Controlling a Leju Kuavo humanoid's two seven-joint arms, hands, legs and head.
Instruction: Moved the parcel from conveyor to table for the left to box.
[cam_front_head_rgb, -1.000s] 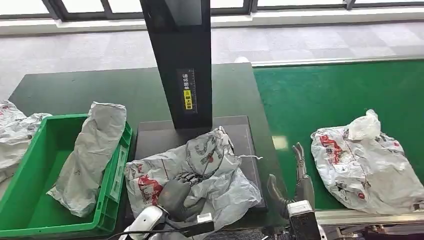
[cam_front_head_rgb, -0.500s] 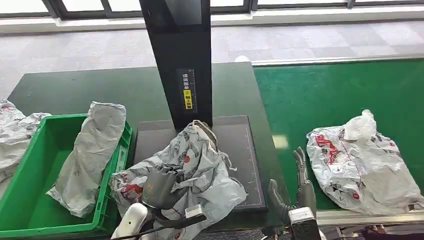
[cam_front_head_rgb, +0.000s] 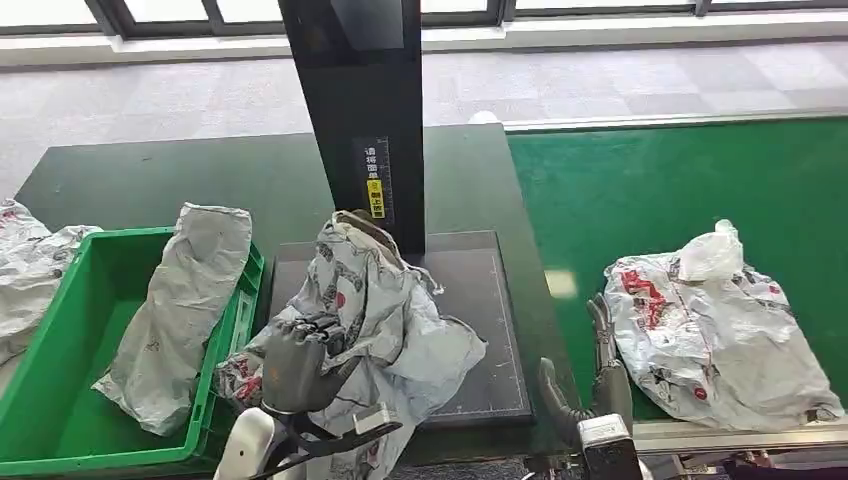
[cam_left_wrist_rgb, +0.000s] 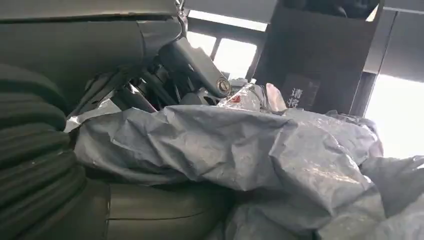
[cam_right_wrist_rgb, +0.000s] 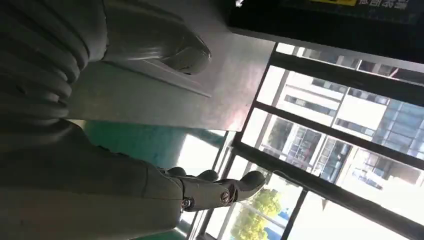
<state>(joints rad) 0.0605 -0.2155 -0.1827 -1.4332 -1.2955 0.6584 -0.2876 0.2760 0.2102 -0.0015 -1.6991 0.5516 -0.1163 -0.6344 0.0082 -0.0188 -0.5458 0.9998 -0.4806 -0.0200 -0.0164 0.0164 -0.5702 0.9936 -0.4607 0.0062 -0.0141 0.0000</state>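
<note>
The parcel (cam_front_head_rgb: 375, 300), a crumpled grey printed bag, stands bunched up over the dark scale plate (cam_front_head_rgb: 480, 300) on the table (cam_front_head_rgb: 150, 180), just right of the green bin (cam_front_head_rgb: 60, 400). The left hand (cam_front_head_rgb: 295, 365) grips its lower left side, fingers closed into the plastic. The right hand (cam_front_head_rgb: 590, 375) holds nothing, fingers apart, beside a second bag (cam_front_head_rgb: 710, 330) on the green conveyor (cam_front_head_rgb: 650, 190).

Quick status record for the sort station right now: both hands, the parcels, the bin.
left hand: grips the parcel, bunched over the black platform
right hand: holds nothing, fingers apart, at the conveyor's near edge
second parcel: lying on the conveyor
green bin: holds a grey bag leaning over its right wall
</note>
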